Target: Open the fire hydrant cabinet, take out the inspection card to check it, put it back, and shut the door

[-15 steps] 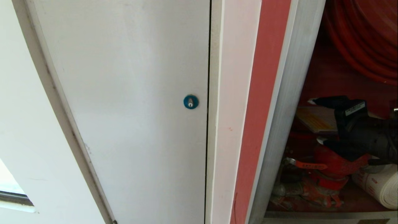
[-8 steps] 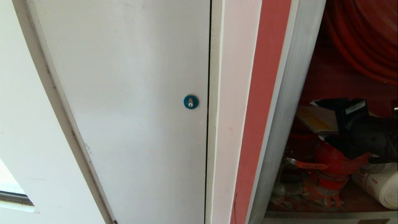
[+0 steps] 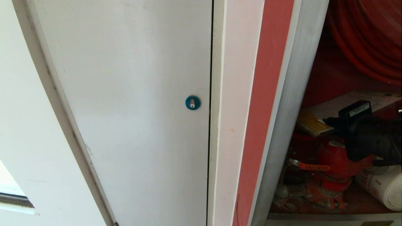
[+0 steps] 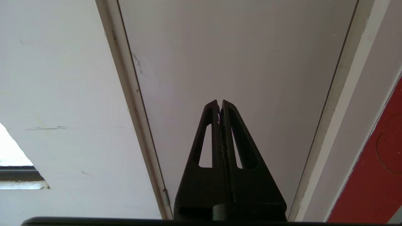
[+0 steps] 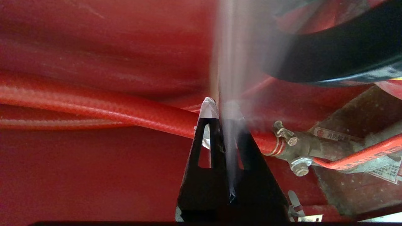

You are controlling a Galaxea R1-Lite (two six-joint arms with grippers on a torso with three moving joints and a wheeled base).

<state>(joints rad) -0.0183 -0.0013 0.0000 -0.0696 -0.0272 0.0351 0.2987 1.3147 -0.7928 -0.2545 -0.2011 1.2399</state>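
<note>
Inside the open red-lined silver aluminium-framed fire hydrant cabinet (image 3: 282,125), your right gripper (image 5: 220,108) has its jaws pinching the white gridded, yellow-banded inspection card (image 3: 339,106). Checking, returning and door closing remain. Left gripper (image 4: 220,103) parked, jaws together.

The right gripper (image 3: 333,121) reaches in from the right edge of the head view, its black wrist roughly level and its fingers pointing left and away. In its wrist view the two fingers (image 5: 207,131) are pressed together on a thin, blurred sheet, apparently the inspection card (image 3: 342,105), seen edge-on between them. The left gripper (image 4: 220,103) sits parked on the left, out of the head view, its fingers closed tip to tip and empty.
</note>
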